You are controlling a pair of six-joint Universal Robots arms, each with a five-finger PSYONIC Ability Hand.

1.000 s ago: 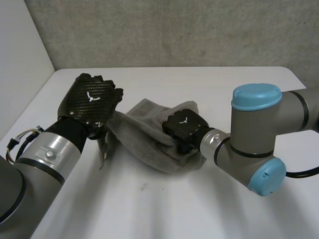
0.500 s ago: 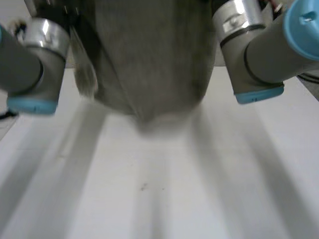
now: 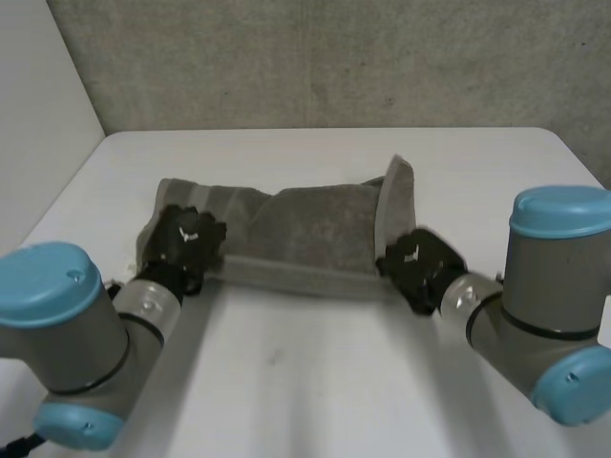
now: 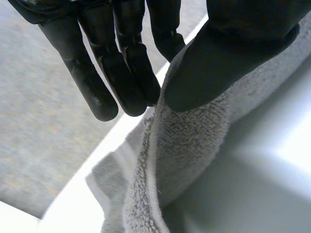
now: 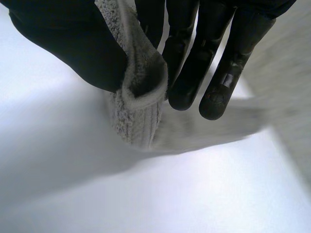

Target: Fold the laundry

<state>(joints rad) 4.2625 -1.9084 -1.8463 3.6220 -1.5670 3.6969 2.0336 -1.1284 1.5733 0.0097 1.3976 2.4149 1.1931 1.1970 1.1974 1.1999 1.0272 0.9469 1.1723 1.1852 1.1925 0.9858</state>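
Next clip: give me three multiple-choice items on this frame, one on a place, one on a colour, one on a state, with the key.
1. Where is the towel? A) on the table, between the left robot hand and the right robot hand; B) hanging off the table's edge; C) draped over an arm.
2. Its colour? A) white; B) grey; C) blue.
3. The left robot hand is: A) open; B) shut, empty; C) pinching the towel.
Key: 1 A, the head view shows it spanning hand to hand; 2 B, grey in every view; 3 C, thumb and fingers clamp its edge.
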